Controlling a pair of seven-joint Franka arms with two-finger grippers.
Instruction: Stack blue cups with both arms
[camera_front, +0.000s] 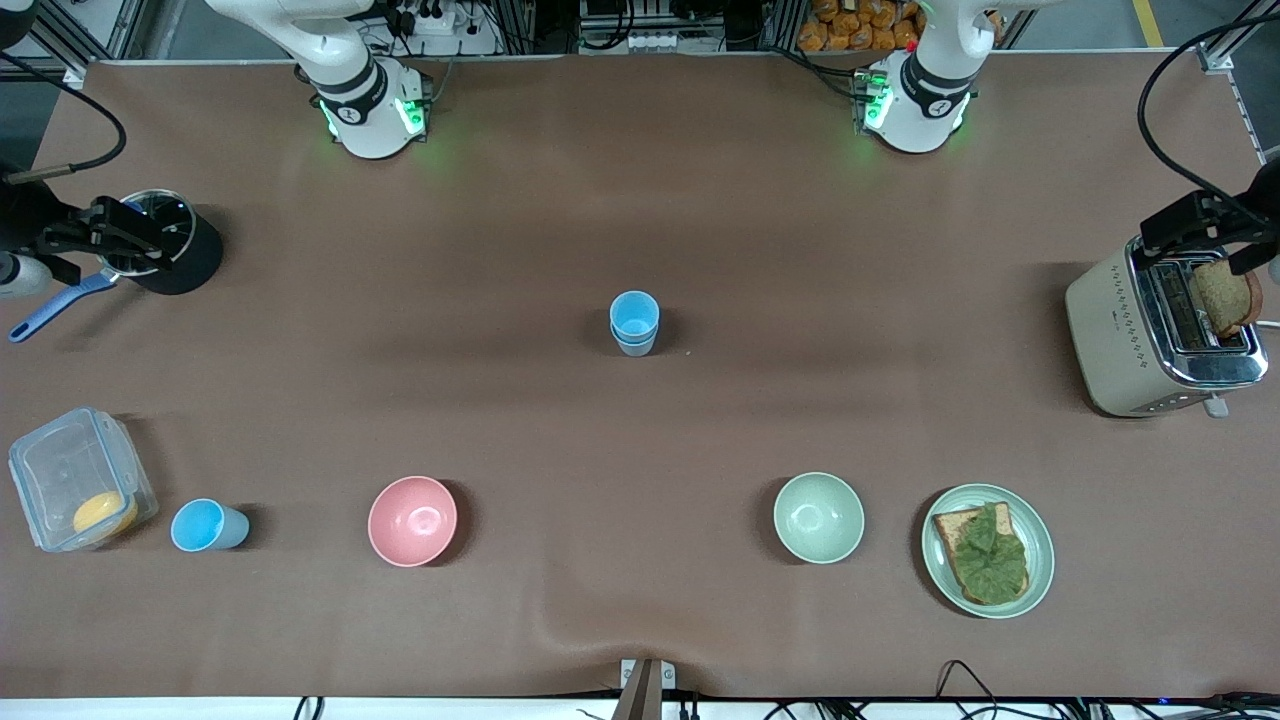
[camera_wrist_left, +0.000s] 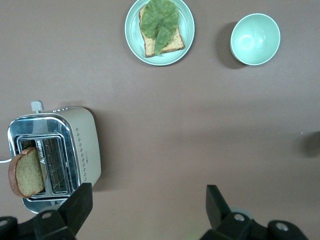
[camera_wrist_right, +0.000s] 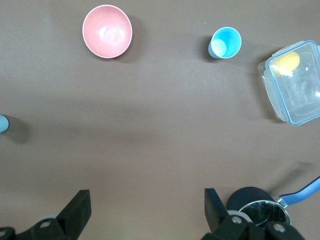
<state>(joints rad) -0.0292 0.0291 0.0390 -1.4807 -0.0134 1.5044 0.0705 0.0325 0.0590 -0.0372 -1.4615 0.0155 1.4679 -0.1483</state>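
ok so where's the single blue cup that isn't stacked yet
The single blue cup stands at the right arm's end of the table, between the clear container and the pink bowl, nearer the front camera than the stacked cups.

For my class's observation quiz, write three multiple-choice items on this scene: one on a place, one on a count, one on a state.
1. Where does the single cup stand?
A) between the box and the pink bowl
B) on the plate
C) on a shelf

2. How many bowls are on the table?
A) one
B) two
C) four

3. How are the grippers?
A) both shut on cups
B) both open, empty
C) one holds a bowl

Answers:
1. A: it stands between them.
2. B: only the pink one and the green bowl.
3. B: the left gripper over the toaster and the right gripper over the pot show spread fingers with nothing between.
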